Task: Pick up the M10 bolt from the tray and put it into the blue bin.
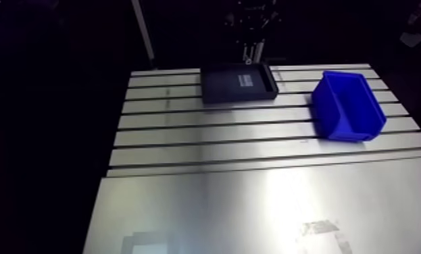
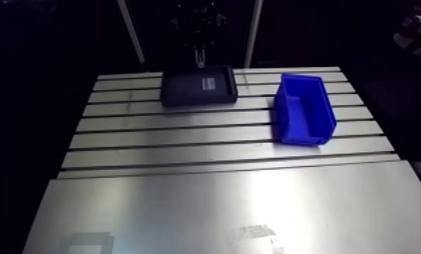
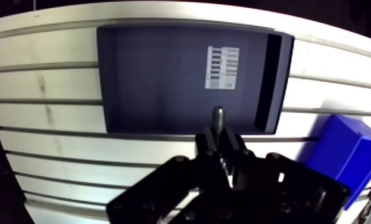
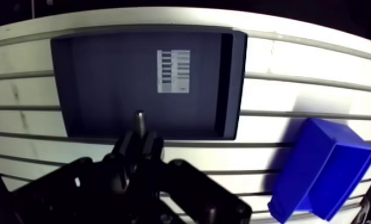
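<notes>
M10 bolt (image 3: pixel 218 118) is pinched between my 2 fingers (image 3: pixel 206 148), drawn narrow around it, with 1 end poking out ahead of the tips. It shows over the floor of the dark tray (image 3: pixel 152 77), close to the wall nearest me; whether it touches that floor I cannot tell. A white printed label (image 3: pixel 222 67) lies on the tray floor ahead of the bolt. In the arm view the tray sits at upper centre of the frame on the slotted bench (image 1: pixel 253 202). The blue bin (image 1: pixel 348 105) stands at upper right, apart from the tray, open side up.
</notes>
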{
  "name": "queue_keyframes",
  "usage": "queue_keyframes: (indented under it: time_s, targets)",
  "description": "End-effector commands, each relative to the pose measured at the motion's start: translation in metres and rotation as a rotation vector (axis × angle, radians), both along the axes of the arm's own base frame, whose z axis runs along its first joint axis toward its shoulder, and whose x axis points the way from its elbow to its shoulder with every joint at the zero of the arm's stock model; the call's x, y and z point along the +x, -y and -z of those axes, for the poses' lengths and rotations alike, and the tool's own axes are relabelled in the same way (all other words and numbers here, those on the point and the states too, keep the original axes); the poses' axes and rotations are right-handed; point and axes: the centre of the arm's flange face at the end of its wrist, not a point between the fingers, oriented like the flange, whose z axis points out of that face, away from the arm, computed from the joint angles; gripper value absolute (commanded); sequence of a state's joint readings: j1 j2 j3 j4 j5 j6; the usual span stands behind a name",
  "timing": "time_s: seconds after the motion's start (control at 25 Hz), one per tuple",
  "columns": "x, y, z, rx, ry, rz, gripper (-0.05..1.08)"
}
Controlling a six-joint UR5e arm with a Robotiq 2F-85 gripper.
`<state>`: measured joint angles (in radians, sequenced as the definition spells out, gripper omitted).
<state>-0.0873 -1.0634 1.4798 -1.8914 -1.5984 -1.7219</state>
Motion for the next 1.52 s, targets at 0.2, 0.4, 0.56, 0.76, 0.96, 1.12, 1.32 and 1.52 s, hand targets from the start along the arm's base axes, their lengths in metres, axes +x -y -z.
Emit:
queue_keyframes:
  time_s: [0.2, 0.4, 0.56, 0.76, 0.96, 1.12, 1.32, 1.52]
  targets:
    - [0.002, -0.023, -0.070, -0.031, -0.011, -0.365, 1.07]
    - [0.013, -0.052, -0.092, -0.046, -0.033, -0.567, 1.07]
    - [0.024, -0.078, -0.117, -0.042, -0.059, -0.699, 1.07]
    - [0.046, -0.109, -0.140, -0.052, -0.053, -0.872, 1.07]
    - [0.069, -0.145, -0.133, -0.083, -0.025, -1.044, 1.07]
    - [0.089, -0.175, -0.121, -0.109, -0.011, -1.135, 1.07]
    - [0.103, -0.209, -0.107, -0.129, -0.007, -1.200, 1.07]
    - [0.109, -0.231, -0.087, -0.075, -0.033, -1.247, 1.07]
